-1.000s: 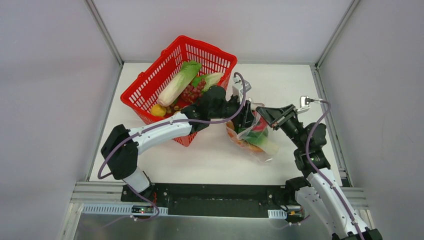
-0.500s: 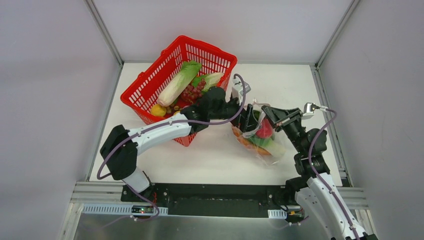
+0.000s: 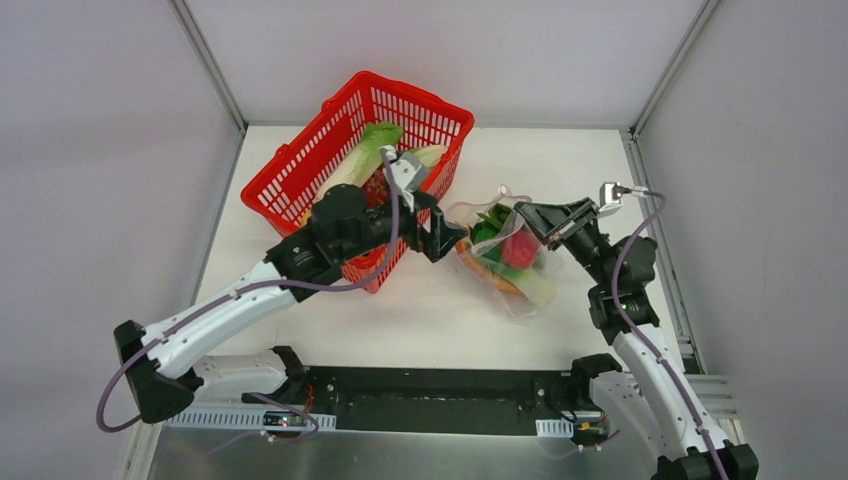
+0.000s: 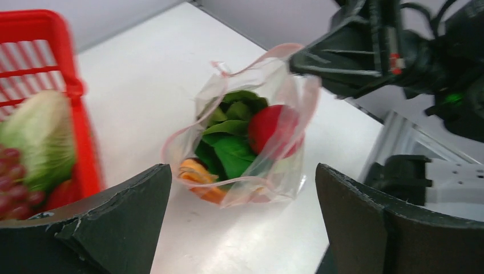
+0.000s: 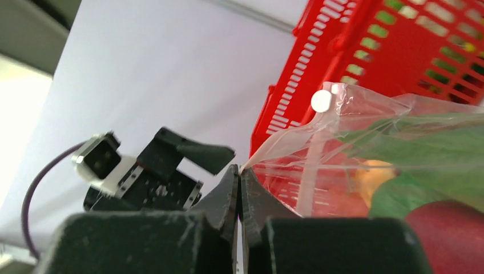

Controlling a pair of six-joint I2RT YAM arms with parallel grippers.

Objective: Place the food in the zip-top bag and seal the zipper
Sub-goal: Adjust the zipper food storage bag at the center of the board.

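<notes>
Bag station, top view: the zip-top bag (image 3: 510, 270) hangs over the worktop (image 3: 400, 310) to the right of the red mesh basket (image 3: 290, 175), between the two hands. The left hand (image 3: 447, 238) sits just left of the bag, by the basket's near corner, fingers apart and holding nothing. The right hand (image 3: 527, 215) is at the bag's far right edge and holds that part of the mouth up. Inside the bag are green leaves (image 3: 490, 222), a red round piece (image 3: 518, 248), an orange bun (image 3: 485, 278) and a pale green-white stalk (image 3: 537, 291). A long bok choy (image 3: 362, 155) lies in the basket.

Left wrist view: the fingers stand wide apart at the frame's sides, empty. The bag hangs beyond and between them, touching neither. Its mouth gapes toward the camera, and the pinkish zipper (image 4: 259, 55) is unsealed, its upper right corner pinched by the right hand. The leaves sit centre, the red piece to their right, the bun low left. The basket wall is at left, with bok choy and dark grapes (image 4: 11, 182) inside.

Right wrist view: the fingers are pressed together on a thin fold of the bag's clear edge. The bag spreads rightward from the tips, leaves and red piece showing through the film. The basket stands behind. The left hand is at left, apart from the bag.
</notes>
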